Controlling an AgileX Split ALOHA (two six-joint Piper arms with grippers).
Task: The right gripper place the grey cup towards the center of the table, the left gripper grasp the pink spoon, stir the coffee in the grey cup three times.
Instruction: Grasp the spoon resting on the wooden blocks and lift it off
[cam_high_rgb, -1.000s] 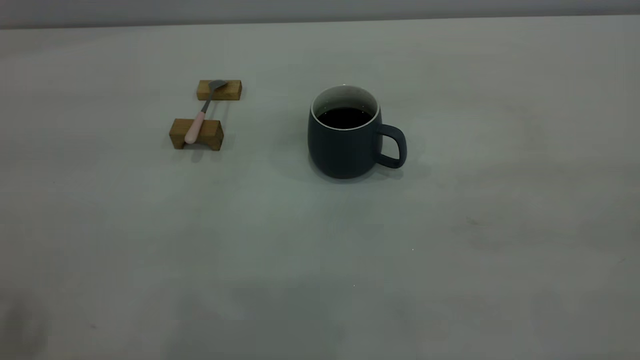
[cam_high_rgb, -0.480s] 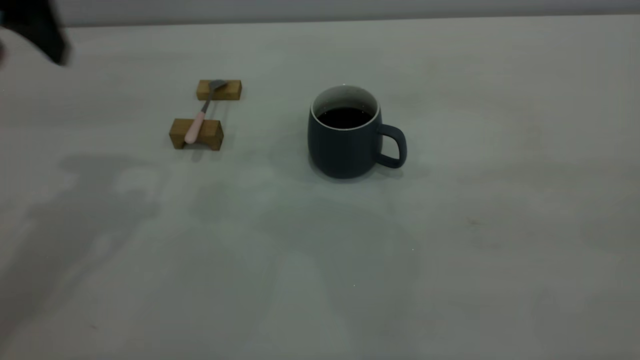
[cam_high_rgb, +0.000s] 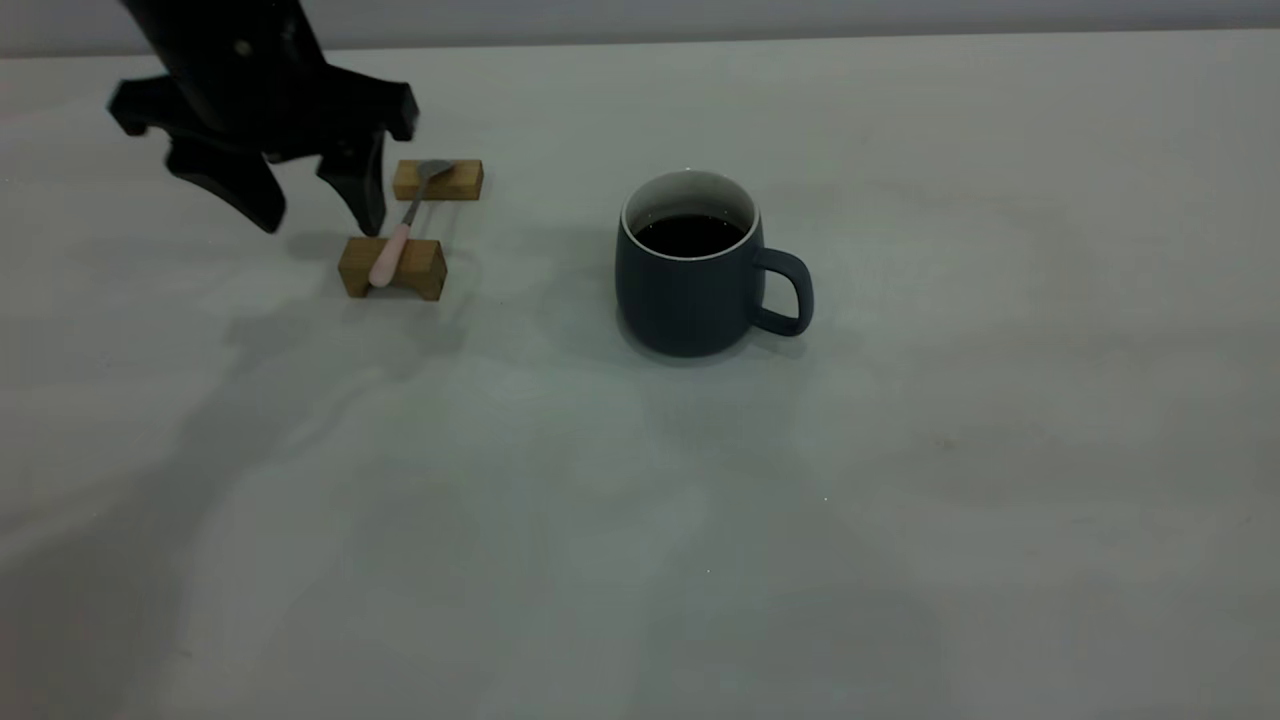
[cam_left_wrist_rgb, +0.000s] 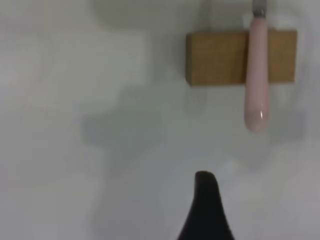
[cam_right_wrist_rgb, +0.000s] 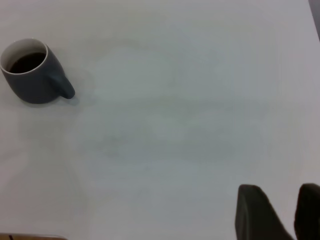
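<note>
The grey cup (cam_high_rgb: 690, 295) stands upright mid-table with dark coffee (cam_high_rgb: 688, 234) inside, its handle to the right. It also shows far off in the right wrist view as the cup (cam_right_wrist_rgb: 32, 77). The pink spoon (cam_high_rgb: 392, 255) lies across two tan wooden blocks. My left gripper (cam_high_rgb: 318, 218) hangs open just left of the spoon, touching nothing. In the left wrist view one finger (cam_left_wrist_rgb: 205, 210) shows short of the spoon's pink handle (cam_left_wrist_rgb: 256, 75). My right gripper (cam_right_wrist_rgb: 280, 200) is far from the cup, with a narrow gap between its fingers and nothing in it. It is outside the exterior view.
The near wooden block (cam_high_rgb: 418, 268) carries the spoon's handle and the far block (cam_high_rgb: 460, 180) its bowl. The table (cam_high_rgb: 900, 500) stretches bare in front of and to the right of the cup; its far edge runs along the top.
My left gripper has come in from the upper left and dropped down beside the spoon. The cup, spoon and blocks have stayed put.
</note>
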